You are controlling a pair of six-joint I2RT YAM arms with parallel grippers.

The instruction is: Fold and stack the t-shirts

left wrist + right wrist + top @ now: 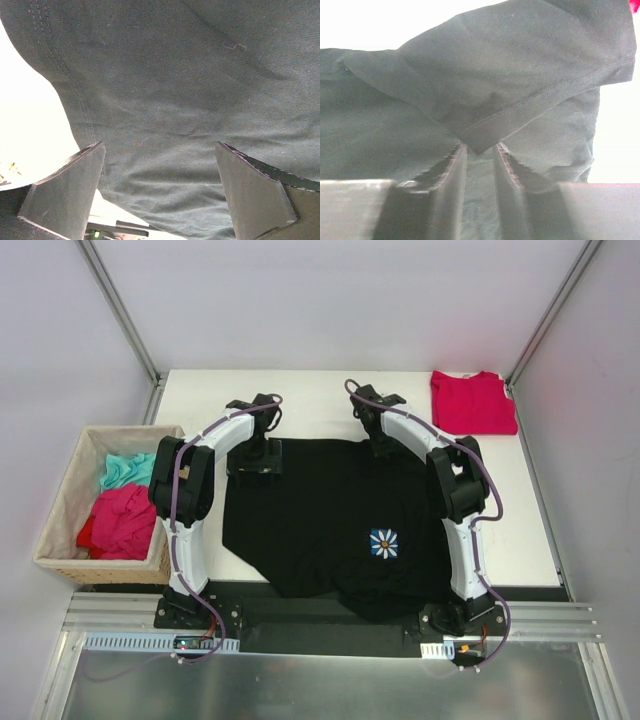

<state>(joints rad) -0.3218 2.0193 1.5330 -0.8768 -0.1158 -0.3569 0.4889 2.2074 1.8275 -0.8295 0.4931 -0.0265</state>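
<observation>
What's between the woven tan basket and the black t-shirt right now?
Only the left arm over a bare strip of white table; the top view shows it.

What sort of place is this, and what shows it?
Probably a robot test bench in a lab: two arms bolted to a white table, bare walls with metal posts, a black shirt laid out for folding.

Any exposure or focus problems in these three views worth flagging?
Top external: evenly lit, sharp, no glare. Left wrist: table blown out white, black t-shirt weave crisp. Right wrist: right claw blurred up close, background overexposed.
</observation>
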